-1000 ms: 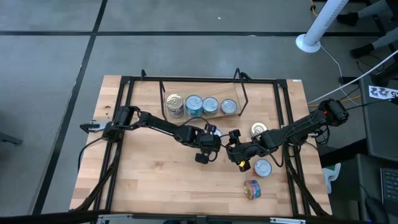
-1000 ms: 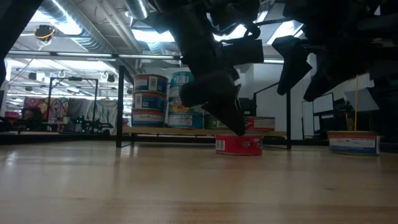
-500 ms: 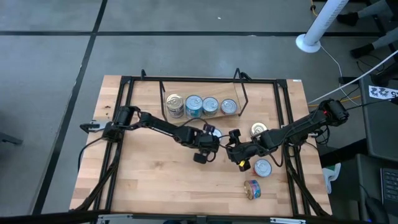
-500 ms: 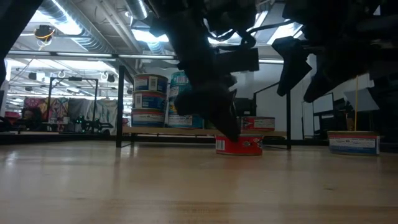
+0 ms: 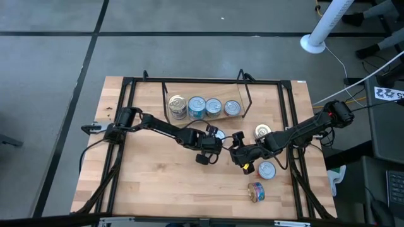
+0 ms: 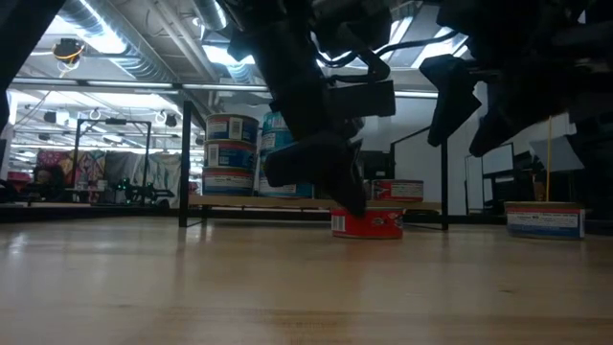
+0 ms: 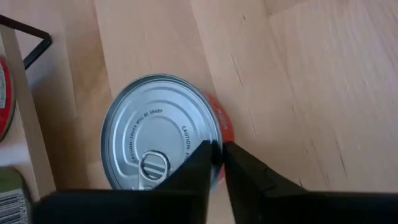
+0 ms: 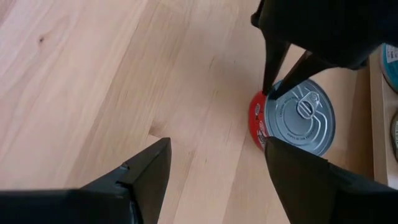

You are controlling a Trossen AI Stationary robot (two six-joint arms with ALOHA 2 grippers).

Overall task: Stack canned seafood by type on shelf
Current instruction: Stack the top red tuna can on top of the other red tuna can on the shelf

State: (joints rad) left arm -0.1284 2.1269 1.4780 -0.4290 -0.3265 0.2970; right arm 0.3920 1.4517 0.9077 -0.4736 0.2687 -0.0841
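A short red tin with a silver pull-tab lid [image 7: 158, 140] stands upright on the tabletop just in front of the shelf; it also shows in the low view [image 6: 378, 224] and the right wrist view [image 8: 298, 115]. My left gripper [image 7: 218, 152] is shut, its tips at this tin's rim; in the high view [image 5: 207, 150] it partly covers the tin. My right gripper [image 8: 214, 180] is open and empty above bare wood, right of the tin [image 5: 238, 151]. The light-wood shelf [image 5: 242, 115] carries several tins, among them a gold-lidded stack [image 5: 178, 106] and blue-labelled ones [image 5: 197, 107]. My left gripper's shut fingertips [image 8: 270, 87] meet the red tin at its lid's rim [image 7: 214, 134], on the side away from the shelf. The fingers come from above, slanting down. The tin stands flat on the table. Whether the tips pinch the rim's lip or only rest against it, I cannot tell.
Loose tins lie right of the grippers: a gold-lidded one [image 5: 263, 132], a silver-lidded one [image 5: 266, 170] and one on its side [image 5: 255, 191]. The shelf's black wire frame [image 7: 34, 43] stands close to the red tin. Bare wood lies toward the table's near left.
My left gripper has shifted a little toward the table's left, its fingertips staying low by the red tin. The tin has kept its place.
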